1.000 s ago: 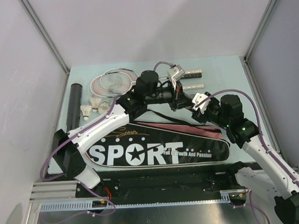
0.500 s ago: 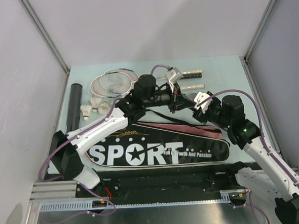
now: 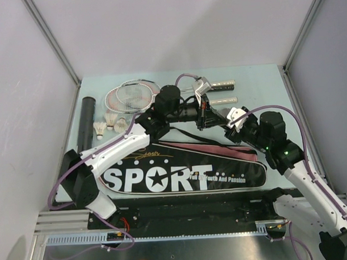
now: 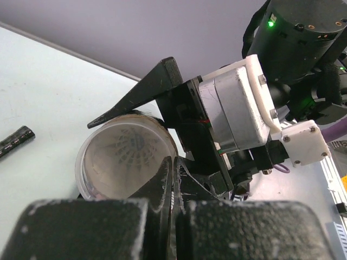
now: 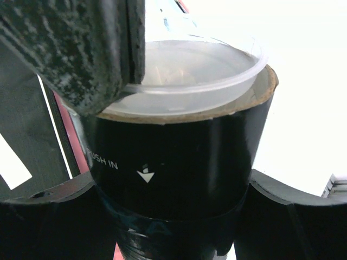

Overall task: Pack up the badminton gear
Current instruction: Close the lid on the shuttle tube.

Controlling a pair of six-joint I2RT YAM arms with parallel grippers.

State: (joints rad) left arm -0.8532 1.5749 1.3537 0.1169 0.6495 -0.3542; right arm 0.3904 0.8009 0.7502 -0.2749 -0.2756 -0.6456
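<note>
My right gripper (image 5: 173,216) is shut on a dark tube (image 5: 179,151) printed "PUSH IN", holding it near the table's middle (image 3: 220,126). A clear plastic lid (image 5: 190,65) sits at the tube's open end. My left gripper (image 4: 174,162) is shut on the lid's rim (image 4: 122,157), and its fingers (image 5: 92,49) show in the right wrist view. A shuttlecock shows faintly through the lid (image 4: 133,143). Two pink-and-white rackets (image 3: 130,95) lie at the back. Three shuttlecocks (image 3: 111,123) and a second dark tube (image 3: 88,119) lie at the left.
A long black bag (image 3: 182,176) printed "SPORT", with a red-lined open zip, lies across the front below both grippers. The racket handles (image 3: 224,92) lie just behind the grippers. Metal frame posts and grey walls close in both sides.
Both arms have shifted only slightly; the left gripper has stayed at about the same height. Both grippers keep their holds.
</note>
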